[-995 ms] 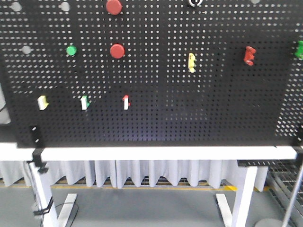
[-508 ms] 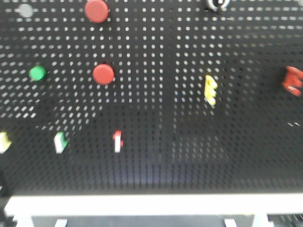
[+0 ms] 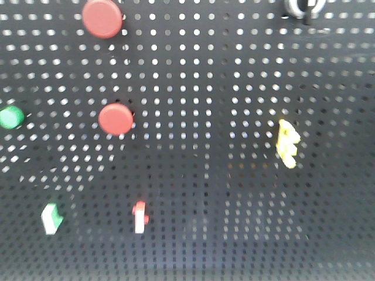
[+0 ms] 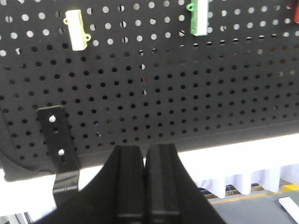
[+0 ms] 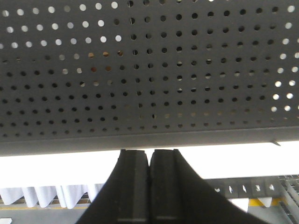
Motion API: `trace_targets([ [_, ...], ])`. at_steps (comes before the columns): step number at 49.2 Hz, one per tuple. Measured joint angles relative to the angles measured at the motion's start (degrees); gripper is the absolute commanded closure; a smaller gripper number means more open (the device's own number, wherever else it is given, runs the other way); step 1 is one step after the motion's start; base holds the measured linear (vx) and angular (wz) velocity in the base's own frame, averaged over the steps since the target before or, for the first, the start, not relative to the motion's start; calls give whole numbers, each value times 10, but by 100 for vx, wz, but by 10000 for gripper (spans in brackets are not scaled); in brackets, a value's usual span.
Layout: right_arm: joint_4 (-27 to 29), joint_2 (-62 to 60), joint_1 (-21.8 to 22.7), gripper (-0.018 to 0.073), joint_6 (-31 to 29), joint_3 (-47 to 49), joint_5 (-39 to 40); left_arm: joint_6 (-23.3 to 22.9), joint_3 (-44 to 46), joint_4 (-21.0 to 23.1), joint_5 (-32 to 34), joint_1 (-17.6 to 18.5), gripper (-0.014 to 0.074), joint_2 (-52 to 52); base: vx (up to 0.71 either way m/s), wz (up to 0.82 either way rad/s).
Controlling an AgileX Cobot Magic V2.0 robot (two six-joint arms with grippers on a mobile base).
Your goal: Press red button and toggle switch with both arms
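Two red round buttons sit on the black pegboard (image 3: 205,88): one at the top left (image 3: 102,17) and one lower (image 3: 115,119). The toggle switch (image 3: 304,7), a shiny silver collar with a black lever, is at the top right edge, partly cut off. My left gripper (image 4: 144,150) is shut and empty, pointing at the board's lower edge below a yellow-tipped switch (image 4: 77,30) and a green-tipped switch (image 4: 199,17). My right gripper (image 5: 149,153) is shut and empty below the bare lower part of the board (image 5: 149,84). Neither gripper shows in the front view.
On the board are also a green button (image 3: 10,117), a pale yellow knobbly switch (image 3: 287,143), a white switch with a red tip (image 3: 139,216) and a white switch with a green tip (image 3: 51,218). A white table bar (image 4: 243,154) and a black bracket (image 4: 60,140) run under the board.
The front view has closed in on the pegboard: the buttons and switches look larger and have spread outward, and the table bar and floor have dropped out of view.
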State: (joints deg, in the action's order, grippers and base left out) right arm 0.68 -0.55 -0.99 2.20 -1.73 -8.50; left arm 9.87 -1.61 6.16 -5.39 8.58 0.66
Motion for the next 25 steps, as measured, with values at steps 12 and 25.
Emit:
trace_targets([
  [12,0,0,0,562,0,0,0,0,0,0,0,0,594,0,6,0],
  [25,0,0,0,562,0,0,0,0,0,0,0,0,594,0,2,0],
])
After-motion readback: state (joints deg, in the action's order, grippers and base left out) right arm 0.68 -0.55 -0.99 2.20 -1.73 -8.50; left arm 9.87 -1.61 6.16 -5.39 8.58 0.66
